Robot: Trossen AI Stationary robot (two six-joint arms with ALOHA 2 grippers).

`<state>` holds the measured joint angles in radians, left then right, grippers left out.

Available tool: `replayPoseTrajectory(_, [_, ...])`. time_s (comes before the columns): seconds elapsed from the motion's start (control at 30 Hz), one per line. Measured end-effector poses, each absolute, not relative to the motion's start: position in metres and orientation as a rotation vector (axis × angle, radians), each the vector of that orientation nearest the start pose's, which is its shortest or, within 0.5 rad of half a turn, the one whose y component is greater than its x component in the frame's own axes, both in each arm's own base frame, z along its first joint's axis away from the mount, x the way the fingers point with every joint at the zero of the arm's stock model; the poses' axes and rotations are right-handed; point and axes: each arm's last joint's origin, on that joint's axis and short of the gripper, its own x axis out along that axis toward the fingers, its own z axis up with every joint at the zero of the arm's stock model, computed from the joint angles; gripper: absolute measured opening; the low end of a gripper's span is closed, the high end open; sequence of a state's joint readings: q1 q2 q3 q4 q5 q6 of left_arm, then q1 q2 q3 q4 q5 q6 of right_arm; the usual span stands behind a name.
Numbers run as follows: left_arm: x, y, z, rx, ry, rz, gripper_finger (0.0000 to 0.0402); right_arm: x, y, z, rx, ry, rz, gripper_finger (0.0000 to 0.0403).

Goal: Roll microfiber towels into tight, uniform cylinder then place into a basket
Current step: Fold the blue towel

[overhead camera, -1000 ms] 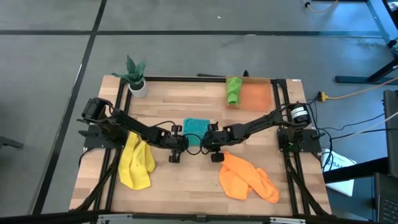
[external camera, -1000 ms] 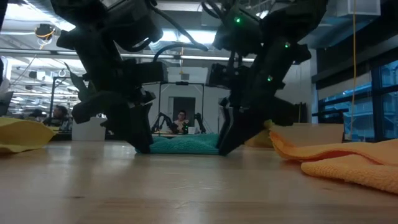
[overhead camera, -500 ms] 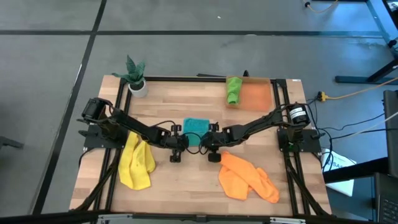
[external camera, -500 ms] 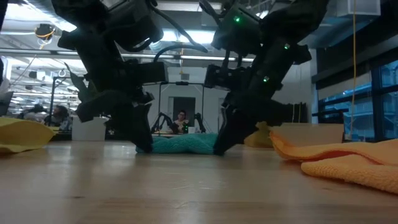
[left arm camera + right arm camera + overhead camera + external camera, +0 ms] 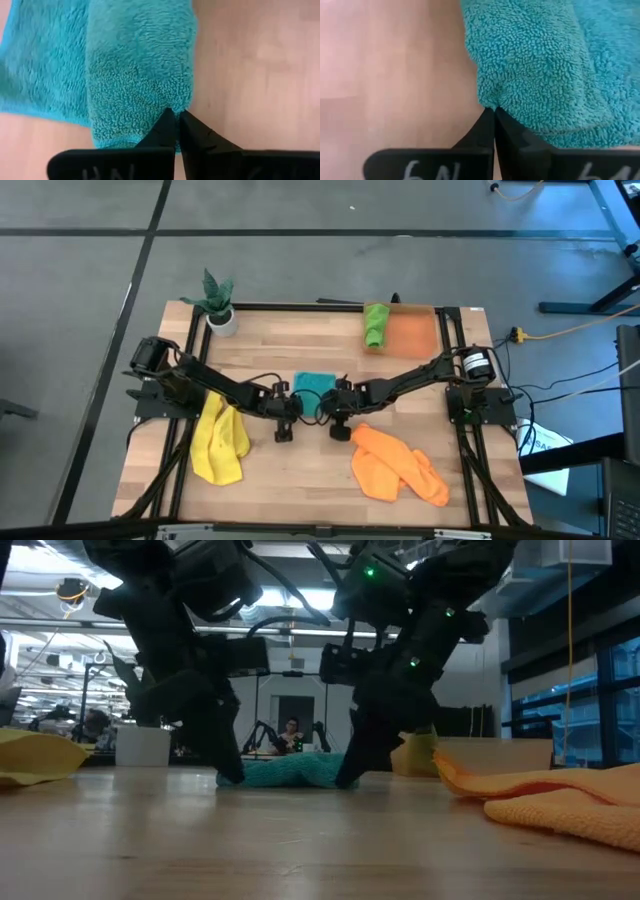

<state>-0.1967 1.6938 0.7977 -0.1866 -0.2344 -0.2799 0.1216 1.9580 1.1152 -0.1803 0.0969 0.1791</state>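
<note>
A teal towel (image 5: 314, 385) lies in the table's middle, with a thicker folded band (image 5: 140, 75) along its near side. My left gripper (image 5: 290, 412) is shut at the near left corner and my right gripper (image 5: 335, 412) is shut at the near right corner. The left one slants down from the left, the right one from the right. The low view shows the teal towel (image 5: 285, 772) flat on the wood between the two grippers. A yellow towel (image 5: 220, 442) lies crumpled at the near left and an orange towel (image 5: 400, 465) at the near right. A green towel (image 5: 375, 325) sits rolled in the orange basket (image 5: 415, 335). My left gripper pinches the near edge of the teal towel's thick band (image 5: 170, 102) between its two fingertips, close to the band's end. It slants down from the left. The towel rests on the table; I cannot tell how many layers are caught. My right gripper pinches the other near corner of the teal towel (image 5: 489, 100) between its fingertips, where the cloth puckers. It slants down from the right. The towel stays on the table.
A small potted plant (image 5: 218, 298) stands at the far left corner. The basket sits at the far right, with the green towel along its left side. Bare wood lies between the yellow and orange towels, near the table's front.
Both grippers have shut at the teal towel's near corners, and each wrist has rolled a little. My right gripper has edged slightly toward the table's left. The towel stays on the table.
</note>
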Motion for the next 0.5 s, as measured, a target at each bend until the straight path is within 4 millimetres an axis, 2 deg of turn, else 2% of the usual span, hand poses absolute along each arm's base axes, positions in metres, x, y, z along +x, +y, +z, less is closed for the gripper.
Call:
replayPoseTrajectory(0.17, [0.2906,-0.0527,0.1317,-0.069,1.051,0.136,0.0,0.3809,0.0454,0.1307,0.064,1.022,-0.043,0.0003])
replayPoseTrajectory(0.5, [0.2903,-0.0543,0.1333,-0.134,1.055,0.113,0.0,0.3788,0.0464,0.1303,0.119,1.052,-0.02,0.0002])
